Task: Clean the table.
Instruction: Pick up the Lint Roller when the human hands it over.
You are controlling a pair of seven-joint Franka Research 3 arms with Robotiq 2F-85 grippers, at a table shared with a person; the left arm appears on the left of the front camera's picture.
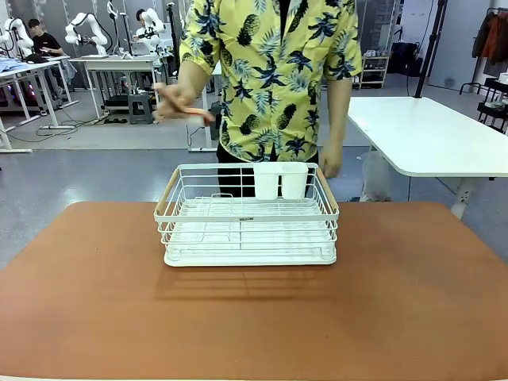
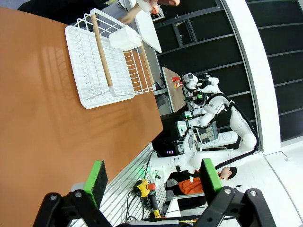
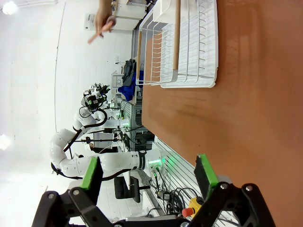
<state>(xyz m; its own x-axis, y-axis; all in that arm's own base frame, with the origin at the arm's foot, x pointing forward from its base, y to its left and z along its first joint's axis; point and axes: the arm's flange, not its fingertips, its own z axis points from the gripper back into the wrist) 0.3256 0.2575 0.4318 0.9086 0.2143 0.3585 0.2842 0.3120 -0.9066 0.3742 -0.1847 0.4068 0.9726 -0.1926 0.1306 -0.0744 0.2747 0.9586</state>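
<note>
Surface point(image 1: 95, 302) of matte reddish-brown with rounded corners spans the foreground, between the robot and a standing person. White wire dish rack point(image 1: 248, 219) with wooden handles sits on it near the far edge, about centred. Two white cups point(image 1: 267, 182) stand side by side against the rack's far wall. Left claw point(image 2: 152, 178) and right claw point(image 3: 149, 174) both gape wide, holding nothing.

Dish rack point(image 1: 248, 218): white wire on a white tray, middle of the front view
Rack handles point(image 1: 167, 193): pale wood, one along each short side
Cutlery cups point(image 1: 280, 181): two, white, side by side at the rack's far rim
Person's shirt point(image 1: 270, 71): yellow, dark pineapple and leaf print, just behind the rack
White-topped table point(image 1: 429, 135): far right, farther back
Orange object point(image 1: 197, 113): slim, blurred, held up by the person
</note>
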